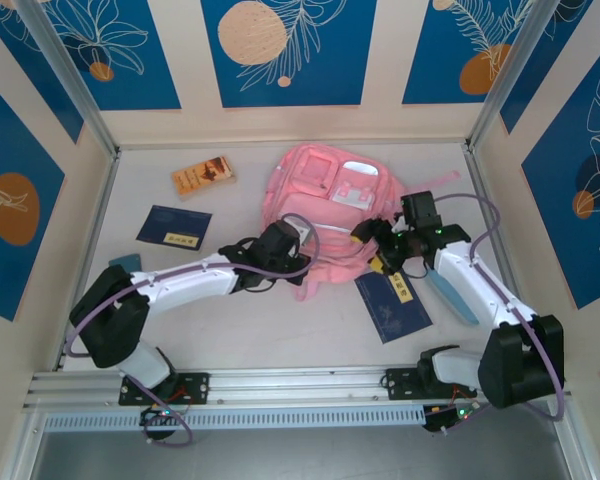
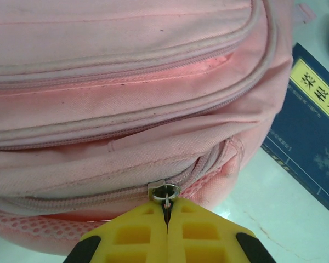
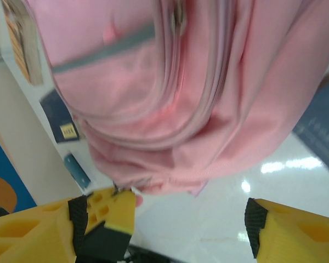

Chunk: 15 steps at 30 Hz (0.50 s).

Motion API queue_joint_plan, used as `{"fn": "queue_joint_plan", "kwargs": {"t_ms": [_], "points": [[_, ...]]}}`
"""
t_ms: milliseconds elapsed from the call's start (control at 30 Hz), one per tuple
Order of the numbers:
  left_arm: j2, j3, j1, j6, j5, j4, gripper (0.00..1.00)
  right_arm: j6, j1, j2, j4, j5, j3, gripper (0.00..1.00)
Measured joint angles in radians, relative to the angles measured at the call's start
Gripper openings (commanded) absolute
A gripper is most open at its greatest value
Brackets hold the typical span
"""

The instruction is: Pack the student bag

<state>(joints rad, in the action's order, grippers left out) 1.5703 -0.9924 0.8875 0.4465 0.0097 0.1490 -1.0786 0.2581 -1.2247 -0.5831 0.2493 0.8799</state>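
Two end effectors work at the student bag, which lies on the worktop toward the back: the left end effector is clamped on a zipper pull, the right end effector has its fingers apart at the bag's edge

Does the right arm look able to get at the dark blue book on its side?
Probably yes: the right gripper is open, and the dark blue book lies uncovered just beside that arm.
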Motion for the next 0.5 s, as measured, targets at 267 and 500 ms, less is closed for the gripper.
{"fn": "queue_joint_plan", "kwargs": {"t_ms": [267, 500], "points": [[0.069, -0.068, 0.021, -0.031, 0.066, 0.011, 0.00, -0.219, 0.161, -0.062, 0.045, -0.066, -0.045, 0.72], [0.076, -0.096, 0.021, -0.063, 0.084, 0.057, 0.00, -0.270, 0.165, -0.186, 0.133, -0.089, -0.041, 0.72]]}}
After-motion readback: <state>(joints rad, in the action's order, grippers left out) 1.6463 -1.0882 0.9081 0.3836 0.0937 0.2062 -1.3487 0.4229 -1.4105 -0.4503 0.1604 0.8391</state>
